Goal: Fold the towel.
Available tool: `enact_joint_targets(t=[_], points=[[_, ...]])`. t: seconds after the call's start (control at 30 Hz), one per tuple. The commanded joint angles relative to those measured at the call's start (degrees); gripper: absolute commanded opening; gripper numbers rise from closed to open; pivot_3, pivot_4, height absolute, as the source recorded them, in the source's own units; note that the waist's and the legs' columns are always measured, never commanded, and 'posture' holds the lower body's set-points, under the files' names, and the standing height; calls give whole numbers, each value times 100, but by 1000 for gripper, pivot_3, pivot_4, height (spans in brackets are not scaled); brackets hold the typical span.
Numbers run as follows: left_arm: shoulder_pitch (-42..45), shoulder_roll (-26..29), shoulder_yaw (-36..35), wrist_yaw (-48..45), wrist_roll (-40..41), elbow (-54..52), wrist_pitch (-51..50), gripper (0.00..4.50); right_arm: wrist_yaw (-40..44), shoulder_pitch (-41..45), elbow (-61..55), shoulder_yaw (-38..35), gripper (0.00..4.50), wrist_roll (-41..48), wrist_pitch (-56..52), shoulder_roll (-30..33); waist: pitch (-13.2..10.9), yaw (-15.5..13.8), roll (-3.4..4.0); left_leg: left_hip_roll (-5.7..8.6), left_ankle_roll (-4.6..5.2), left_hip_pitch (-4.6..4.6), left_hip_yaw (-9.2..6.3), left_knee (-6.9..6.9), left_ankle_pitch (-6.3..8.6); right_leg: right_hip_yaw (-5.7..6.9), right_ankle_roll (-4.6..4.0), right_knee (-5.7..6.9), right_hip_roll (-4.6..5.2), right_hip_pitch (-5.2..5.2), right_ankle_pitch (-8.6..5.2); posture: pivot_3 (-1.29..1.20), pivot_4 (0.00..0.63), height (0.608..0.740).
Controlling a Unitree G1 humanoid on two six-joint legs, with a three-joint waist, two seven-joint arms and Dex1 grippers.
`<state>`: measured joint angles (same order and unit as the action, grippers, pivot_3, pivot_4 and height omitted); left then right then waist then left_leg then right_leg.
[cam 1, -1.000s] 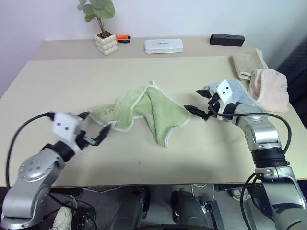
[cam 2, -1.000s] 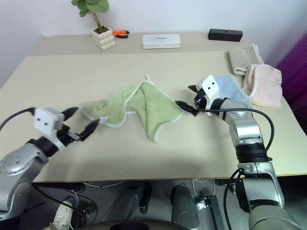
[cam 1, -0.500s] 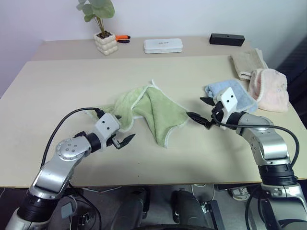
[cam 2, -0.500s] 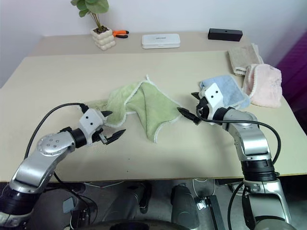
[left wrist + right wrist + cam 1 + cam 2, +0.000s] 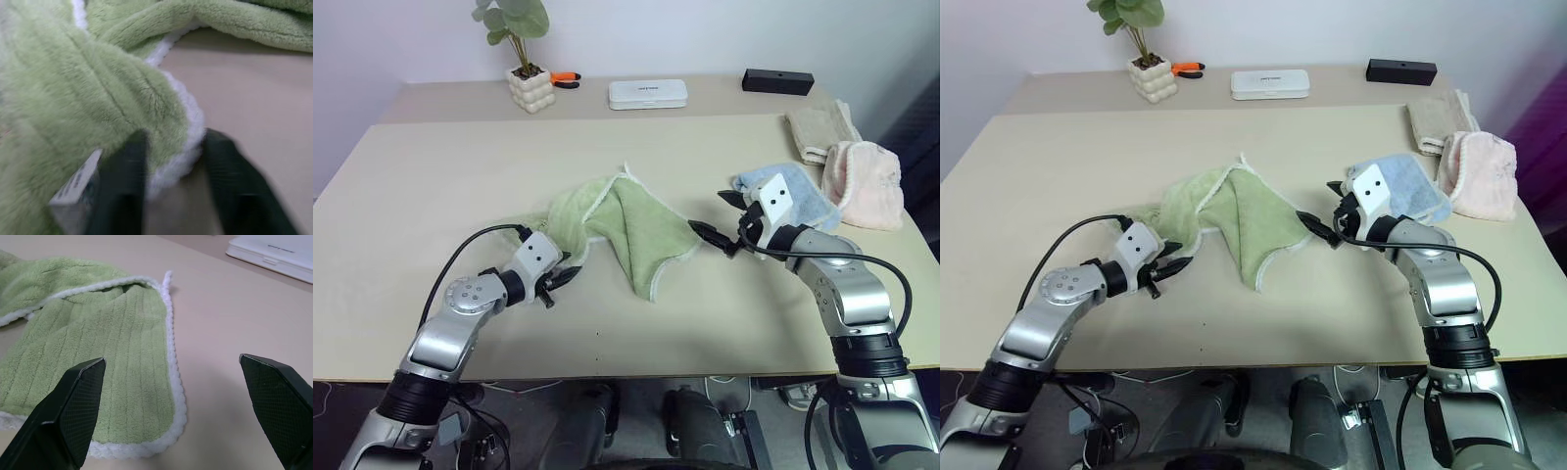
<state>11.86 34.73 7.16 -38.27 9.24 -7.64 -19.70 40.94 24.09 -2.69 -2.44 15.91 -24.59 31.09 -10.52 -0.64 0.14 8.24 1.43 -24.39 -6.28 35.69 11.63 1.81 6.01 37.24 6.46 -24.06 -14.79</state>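
On the table point(image 5: 431, 176) — crumpled towel point(image 5: 626, 220), long axis left-to-right.

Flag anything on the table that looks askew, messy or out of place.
The light green towel lies crumpled mid-table, bunched into ridges with one corner flipped over instead of flat. The left gripper has its jaws around the white-edged corner. The pink towel sits in a loose heap beside the neatly folded light blue towel.

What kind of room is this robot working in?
Probably an office or lab: a plain beige table against a bare wall, with a potted plant, pliers and a white case at the back.
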Motion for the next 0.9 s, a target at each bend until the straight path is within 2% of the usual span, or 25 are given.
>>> enact_joint_targets(t=[0.03, 0.23, 0.33, 0.47, 0.67, 0.77, 0.9], points=[[-87, 88, -202, 101, -174, 14, 160, 35, 34, 154, -314, 40, 4500, 36, -5, 29, 0, 13, 0, 0, 0, 0, 0, 0, 0, 0, 0, 1, 0, -1, 0, 0, 150, 736], [-382, 97, -828, 320, 12, -443, 243, 35, 288, 498, 105, 312, 4500, 12, -339, 106, 0, 44, 0, 0, 0, 0, 0, -1, 0, 0, 0, 3, 0, -3, 0, 0, 150, 736], [-682, 159, -1316, 322, 191, -786, 244, 35, 228, 867, 620, 417, 4500, 63, -902, -51, 0, 40, 0, 0, 0, -1, 0, 0, 0, 0, 0, 2, 0, -2, 0, 0, 150, 736], [-939, 238, -1575, 268, 275, -1068, 175, 35, 84, 1167, 1097, 423, 4500, 47, -1328, -216, 0, 7, 0, 0, 0, -1, 0, 0, 0, 0, -2, 1, 0, -3, 1, 0, 150, 736], [-1354, 311, -1797, 307, 332, -1522, 39, 35, -68, 1301, 2154, 739, 4500, -446, -1016, -373, 1, 7, 0, 0, 0, -1, 1, 0, 0, 0, -2, -2, 1, -2, 1, 0, 150, 736], [-1431, 301, -1843, 328, 361, -1650, -31, 0, -50, 1343, 2264, 751, 3610, -516, -923, -400, 4, 7, -3, -1, -2, 2, 1, 1, -1, 0, -6, 0, -2, 0, 4, 0, 150, 736], [-1501, 295, -1891, 324, 368, -1715, -84, 0, 20, 1343, 2228, 744, 1756, -565, -891, -385, 4, 14, -3, -1, -2, 2, 1, -1, -1, 0, -6, 0, -2, -2, 4, 0, 150, 736]])
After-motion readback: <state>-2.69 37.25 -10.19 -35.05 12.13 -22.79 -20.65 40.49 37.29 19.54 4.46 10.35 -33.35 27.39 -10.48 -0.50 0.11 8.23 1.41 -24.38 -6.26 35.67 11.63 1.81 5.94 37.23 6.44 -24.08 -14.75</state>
